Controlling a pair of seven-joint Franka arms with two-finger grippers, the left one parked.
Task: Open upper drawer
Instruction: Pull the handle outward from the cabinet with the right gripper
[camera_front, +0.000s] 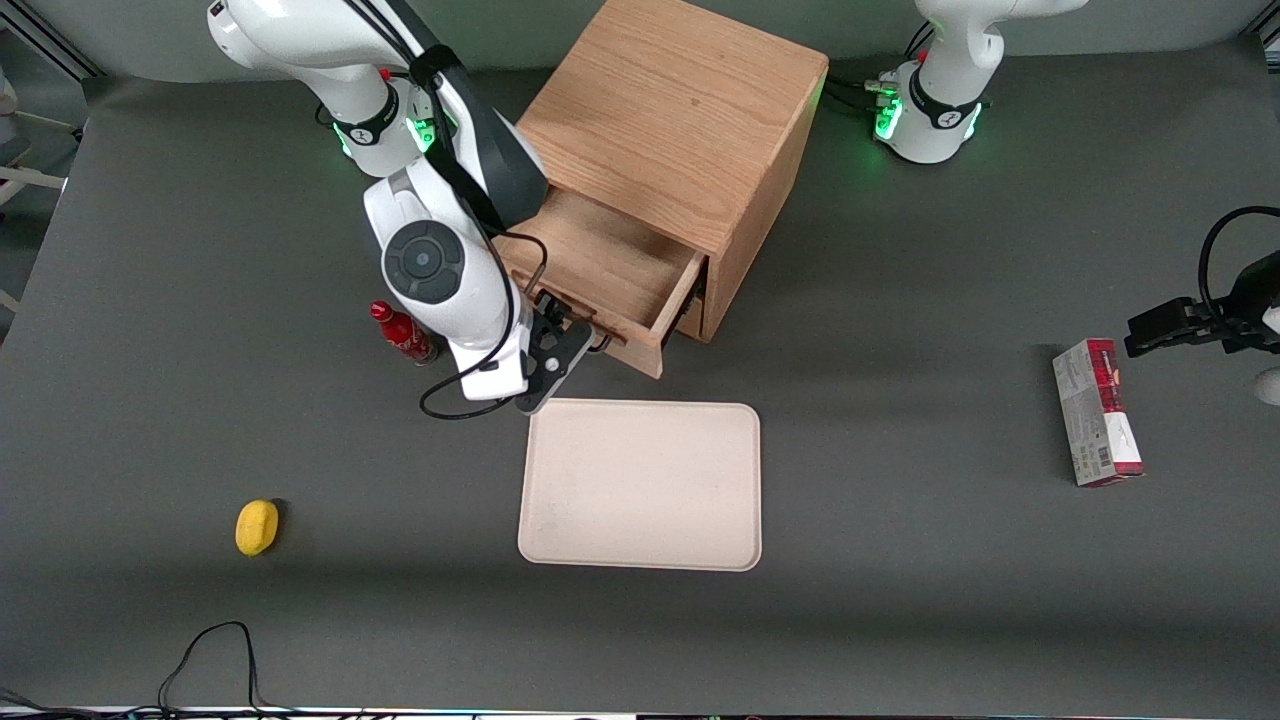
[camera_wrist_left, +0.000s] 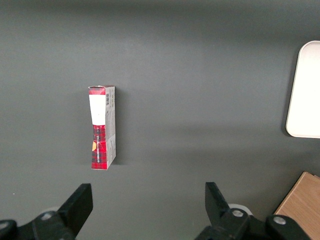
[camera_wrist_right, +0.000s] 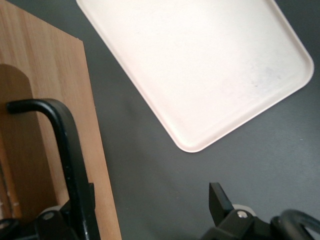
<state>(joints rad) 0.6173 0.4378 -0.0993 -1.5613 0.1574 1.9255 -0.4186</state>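
A: From the front, where does the upper drawer (camera_front: 610, 270) stand?

B: Partly out of the cabinet (camera_front: 680, 110), its front drawn toward the tray (camera_front: 640, 485) – the inside looks bare. The gripper (camera_front: 558, 345) sits at the drawer front, at the end nearer the working arm, high above the table near the tray's corner. A red bottle (camera_front: 400, 333) stands close beside the arm.

A: Does the parked arm's wrist view add anything?

B: Little: a red box (camera_wrist_left: 102, 127) lying well apart from the tray's edge (camera_wrist_left: 305, 90).

A: And the working wrist view?

B: The fingers are spread wide. The dark handle (camera_wrist_right: 67, 145) runs along one finger (camera_wrist_right: 50, 220), while the other finger (camera_wrist_right: 217, 197) is well apart from it over bare table – so nothing is clamped. Whether that finger actually touches the bar, I cannot tell.

A: How should the pull be done, then?

B: I judge the drawer has more travel left. Either close on the bar or keep it hooked, then pull straight along the drawer's own line. The grip is off-centre, so a skewed pull could jam it. Keep clear of the tray, and mind the bottle.
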